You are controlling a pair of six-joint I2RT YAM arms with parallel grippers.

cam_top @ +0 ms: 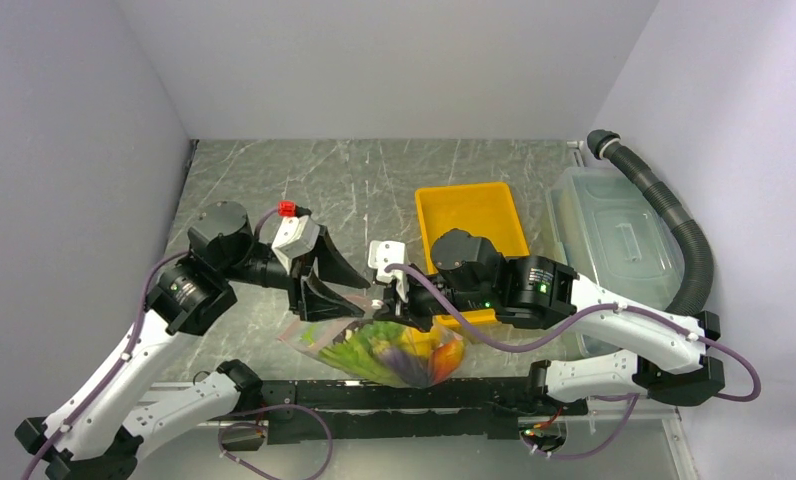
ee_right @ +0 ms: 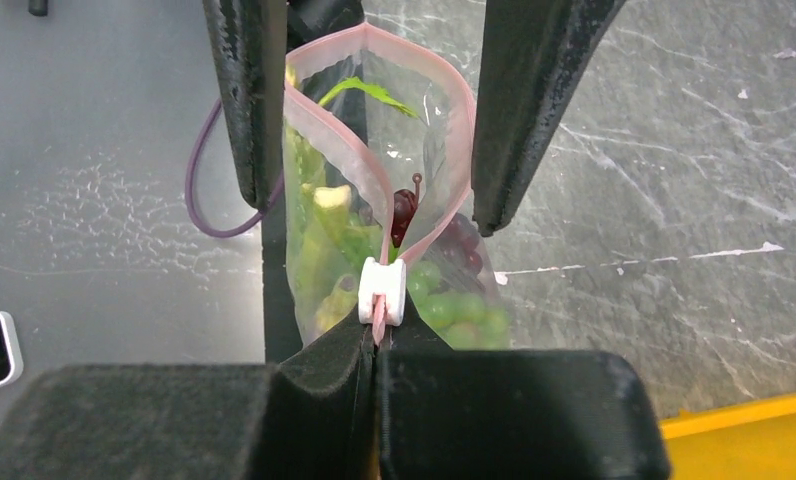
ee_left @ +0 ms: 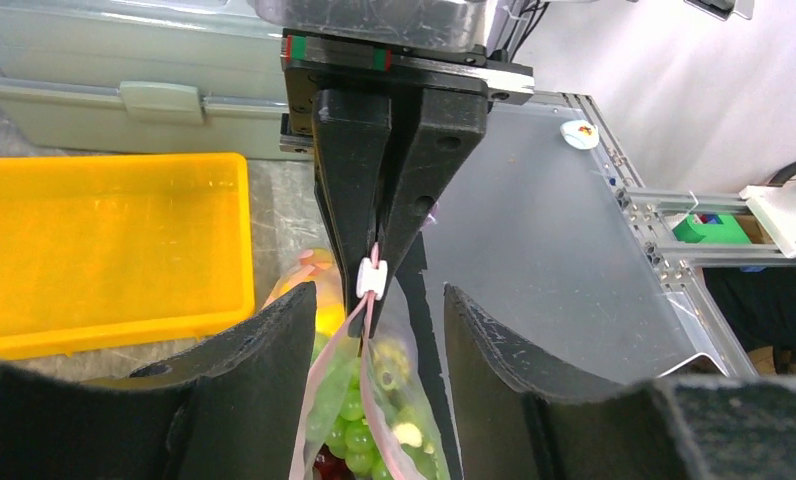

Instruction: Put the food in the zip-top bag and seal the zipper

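From above, the bag [cam_top: 309, 335] of food [cam_top: 404, 355] hangs over the table's near side between both arms. Left wrist: left fingers [ee_left: 264, 380] stand apart astride its mouth. Right wrist: right fingers [ee_right: 369, 365] pinch the zipper [ee_right: 319, 125] beside its white slider [ee_right: 382, 292], mouth gaping

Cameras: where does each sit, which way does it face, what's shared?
Top external: above and behind the robot, looking down on the table; left arm and right arm show, bag between them.
Left wrist: on the left arm, facing right toward the tray; own open jaws frame the right gripper, shut on the bag.
Right wrist: on the right arm, facing left and down at the table; own shut jaws below, left gripper straddling the bag's mouth.
Shared: both wrist views show the white slider and grapes.
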